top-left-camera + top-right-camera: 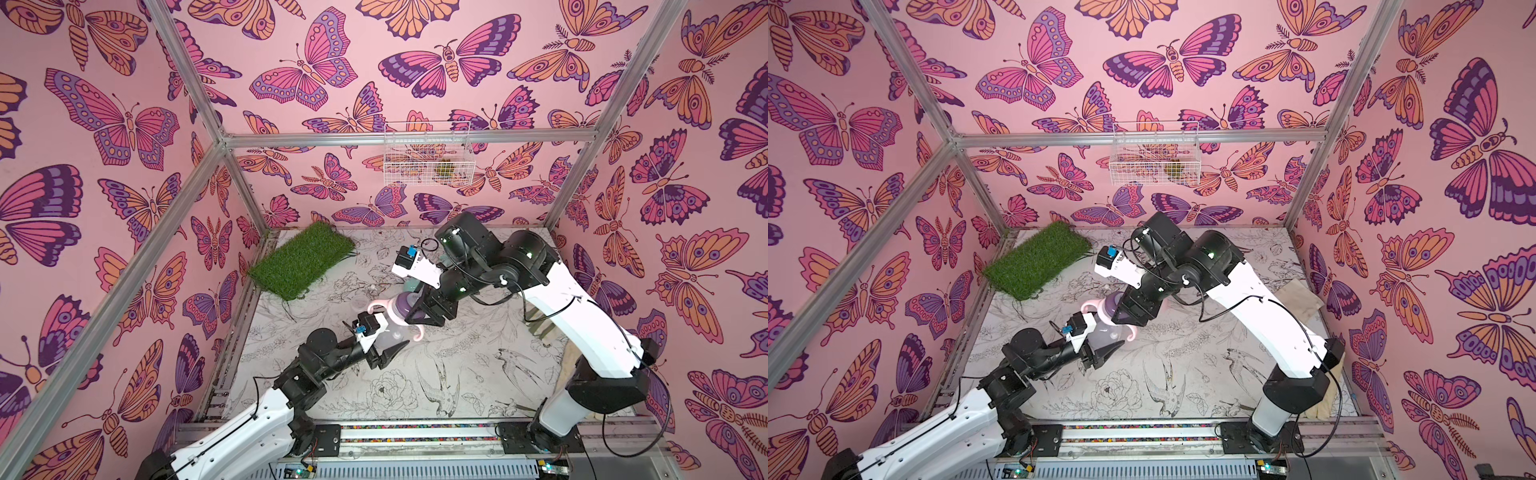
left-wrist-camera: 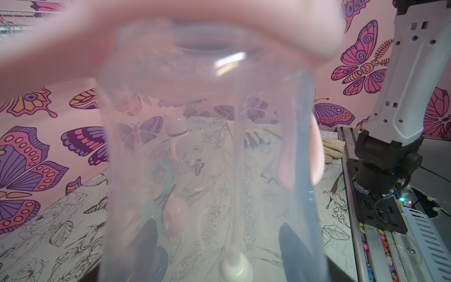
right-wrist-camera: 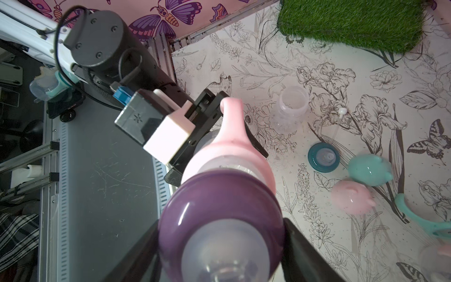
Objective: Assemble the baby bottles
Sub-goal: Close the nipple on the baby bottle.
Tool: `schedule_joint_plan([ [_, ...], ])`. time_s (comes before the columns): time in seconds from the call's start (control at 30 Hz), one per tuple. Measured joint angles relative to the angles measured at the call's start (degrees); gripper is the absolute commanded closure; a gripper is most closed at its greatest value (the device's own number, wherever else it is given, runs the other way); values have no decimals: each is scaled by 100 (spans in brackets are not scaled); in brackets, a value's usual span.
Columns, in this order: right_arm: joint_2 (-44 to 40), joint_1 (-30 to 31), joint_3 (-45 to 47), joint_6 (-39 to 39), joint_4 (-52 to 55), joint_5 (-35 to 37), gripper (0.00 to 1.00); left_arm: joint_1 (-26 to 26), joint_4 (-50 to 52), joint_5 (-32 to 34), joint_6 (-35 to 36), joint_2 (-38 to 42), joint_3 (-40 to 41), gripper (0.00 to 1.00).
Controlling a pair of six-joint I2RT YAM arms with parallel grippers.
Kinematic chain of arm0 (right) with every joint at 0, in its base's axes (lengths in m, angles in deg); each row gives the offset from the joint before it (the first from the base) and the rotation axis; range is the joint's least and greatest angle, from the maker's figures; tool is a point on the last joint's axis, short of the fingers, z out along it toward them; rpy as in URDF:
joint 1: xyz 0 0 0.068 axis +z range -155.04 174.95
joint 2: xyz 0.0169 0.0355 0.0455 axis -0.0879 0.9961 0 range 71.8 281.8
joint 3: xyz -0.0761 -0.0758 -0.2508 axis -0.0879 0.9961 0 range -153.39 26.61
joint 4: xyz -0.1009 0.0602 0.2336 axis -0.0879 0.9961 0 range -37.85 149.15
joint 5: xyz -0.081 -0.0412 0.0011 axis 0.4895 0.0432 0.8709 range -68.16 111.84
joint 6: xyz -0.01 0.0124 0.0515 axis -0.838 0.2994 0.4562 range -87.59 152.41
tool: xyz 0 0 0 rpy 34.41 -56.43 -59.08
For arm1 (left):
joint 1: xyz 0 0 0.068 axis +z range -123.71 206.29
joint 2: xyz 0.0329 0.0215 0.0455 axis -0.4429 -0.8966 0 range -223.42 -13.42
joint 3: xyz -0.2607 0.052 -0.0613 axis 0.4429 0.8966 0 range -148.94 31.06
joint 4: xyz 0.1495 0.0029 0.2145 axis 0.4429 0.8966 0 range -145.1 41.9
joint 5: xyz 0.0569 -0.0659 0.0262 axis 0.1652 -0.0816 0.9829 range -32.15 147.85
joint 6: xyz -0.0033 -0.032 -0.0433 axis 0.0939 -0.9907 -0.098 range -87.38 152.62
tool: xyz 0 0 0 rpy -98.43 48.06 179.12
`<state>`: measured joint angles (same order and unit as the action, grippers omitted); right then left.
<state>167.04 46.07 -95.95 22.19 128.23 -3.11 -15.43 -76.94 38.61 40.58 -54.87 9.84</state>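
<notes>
One baby bottle hangs in the air between both arms. Its clear body (image 2: 207, 146) is gripped by my left gripper (image 2: 219, 249), dark fingers (image 2: 148, 244) on either side. A pink two-handled ring (image 3: 231, 151) sits at its neck. My right gripper (image 3: 222, 244) is shut on the purple nipple collar (image 3: 200, 207) on top. Both top views show this bottle (image 1: 395, 330) (image 1: 1108, 332) over the table's middle. Loose on the table lie another clear bottle (image 3: 291, 109), a teal collar (image 3: 323, 158), a teal cap (image 3: 369, 171), a pink cap (image 3: 351, 197) and a teal ring (image 3: 419, 219).
A green grass mat (image 1: 303, 259) lies at the table's back left corner. A white wire basket (image 1: 428, 153) hangs on the back wall. A thin straw with a white end (image 3: 343, 111) lies by the loose bottle. Beige cloth (image 1: 1300, 299) sits at the right edge.
</notes>
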Motion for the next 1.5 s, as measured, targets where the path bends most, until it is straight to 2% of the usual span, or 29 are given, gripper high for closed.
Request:
schedule_joint_plan([
  [0.87,7,-227,396,-46,-31,-87,76,-107,391,-70,208,-61,-76,100],
  [1.23,7,-249,584,-28,-140,-391,77,-111,479,-63,251,-116,-136,100],
  [1.5,4,-306,960,184,-387,-415,79,-111,796,125,273,-109,-136,100],
])
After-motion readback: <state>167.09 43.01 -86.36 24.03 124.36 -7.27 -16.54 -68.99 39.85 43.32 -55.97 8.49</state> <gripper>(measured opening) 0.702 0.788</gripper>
